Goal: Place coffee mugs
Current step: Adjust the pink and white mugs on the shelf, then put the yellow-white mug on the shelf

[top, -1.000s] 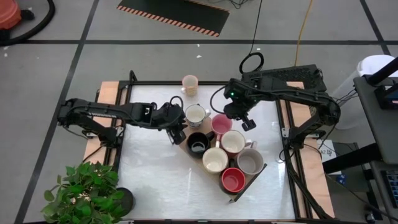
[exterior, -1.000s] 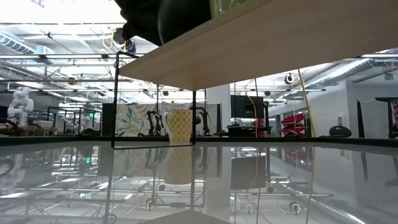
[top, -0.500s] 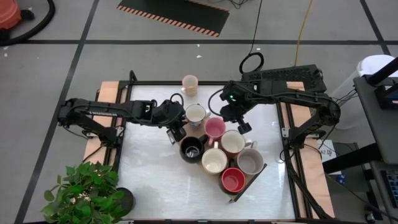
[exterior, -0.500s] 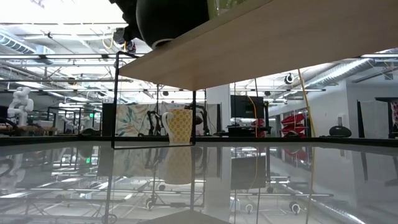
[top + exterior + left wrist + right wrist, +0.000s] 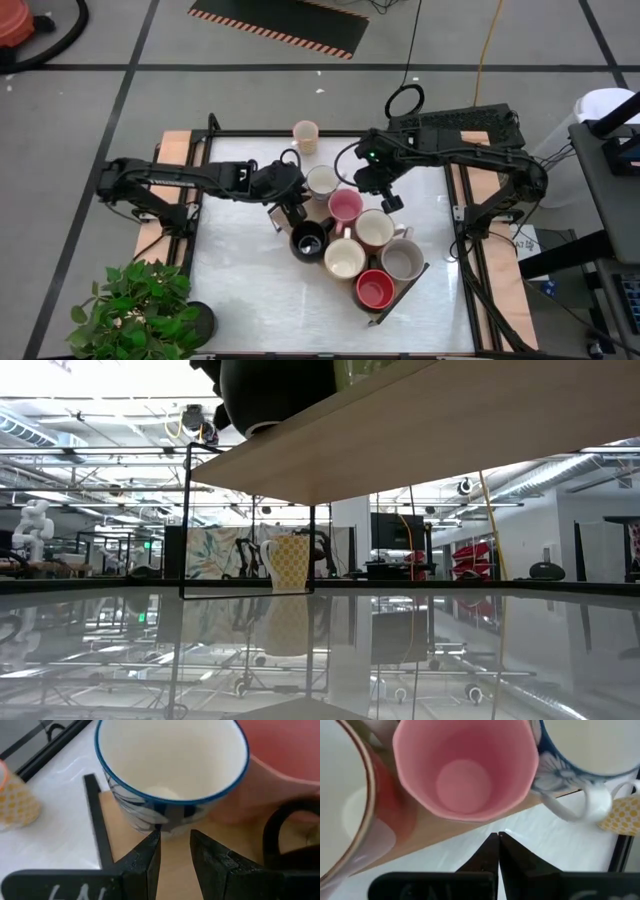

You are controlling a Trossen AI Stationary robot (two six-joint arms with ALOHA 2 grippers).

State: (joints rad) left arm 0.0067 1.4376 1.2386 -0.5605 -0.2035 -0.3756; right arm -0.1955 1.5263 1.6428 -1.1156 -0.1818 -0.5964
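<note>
Left gripper extends rightward, its jaws slightly parted; right gripper reaches leftward, jaws closed.

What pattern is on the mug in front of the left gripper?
White mug with a blue rim and blue floral markings, clearest in the left wrist view.

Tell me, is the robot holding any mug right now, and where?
No. The left end effector sits open beside the blue-rimmed white mug, gripping nothing. The right end effector is shut and empty.
</note>
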